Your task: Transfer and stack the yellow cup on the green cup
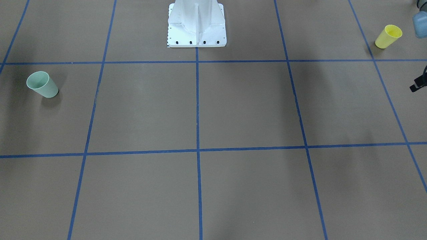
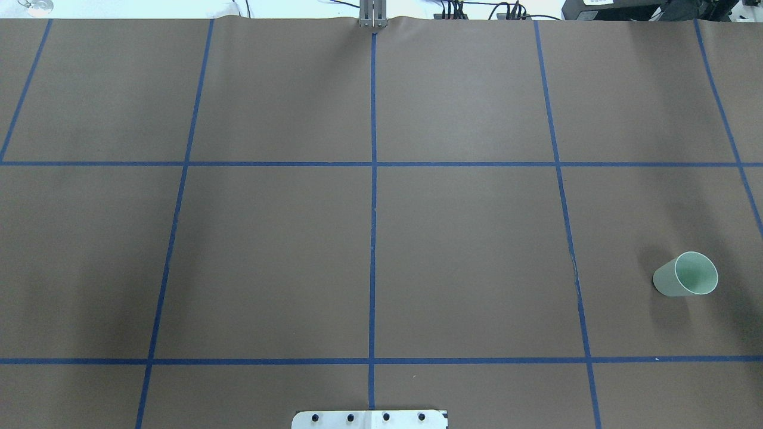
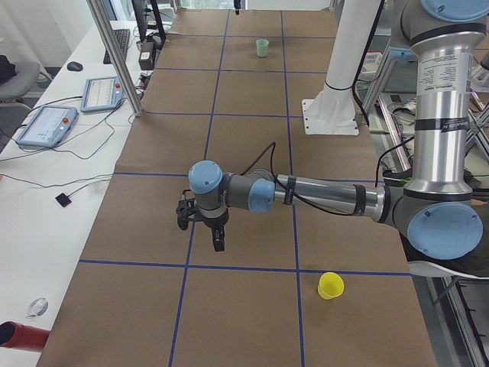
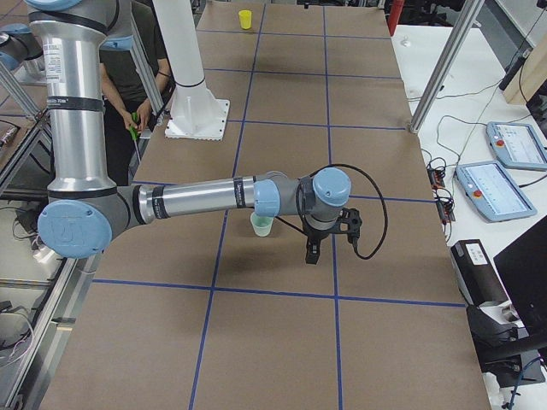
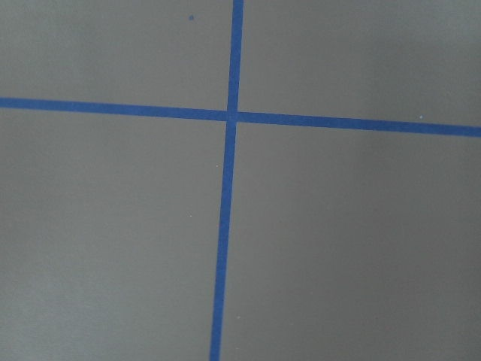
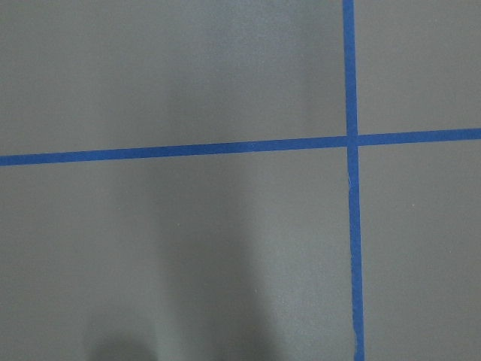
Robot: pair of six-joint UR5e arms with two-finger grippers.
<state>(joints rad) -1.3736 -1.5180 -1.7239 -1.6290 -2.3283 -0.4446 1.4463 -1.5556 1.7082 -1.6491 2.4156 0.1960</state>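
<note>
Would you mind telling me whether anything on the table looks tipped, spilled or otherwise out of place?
Nothing stands out. The yellow cup and the green cup both stand upright, rims up, near opposite ends of the table. No spill or damage shows.

Bright yellow cup (image 1: 388, 36), pale green cup (image 1: 42, 85), brown table (image 1: 143, 106) w/ blue grid (image 1: 197, 100).

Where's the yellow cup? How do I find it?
Start at the white robot base on the brown table with blue tape squares. Go to the robot's left-hand end: the yellow cup stands there upright, alone by a tape crossing. It is bright yellow; the only other cup, the green cup, is pale and sits at the opposite end.
</note>
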